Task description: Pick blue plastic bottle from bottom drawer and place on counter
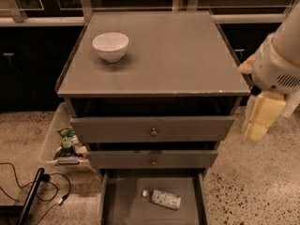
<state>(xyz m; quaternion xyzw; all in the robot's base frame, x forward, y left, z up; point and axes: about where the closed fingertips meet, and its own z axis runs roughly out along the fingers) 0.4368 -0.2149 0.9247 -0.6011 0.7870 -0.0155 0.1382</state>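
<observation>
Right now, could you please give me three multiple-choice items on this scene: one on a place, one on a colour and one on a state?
1. Where is the blue plastic bottle? A in a sink; B in the bottom drawer; C on a shelf.
2. What colour is the bowl on the counter? A white; B red; C green.
3. How is the bottle posed? A upright; B lying on its side; C lifted in the air.
Answers: 1 B, it rests on the open drawer's floor. 2 A, the bowl is plainly white. 3 B, it lies flat, while the gripper hangs right of the counter, apart from it.
</observation>
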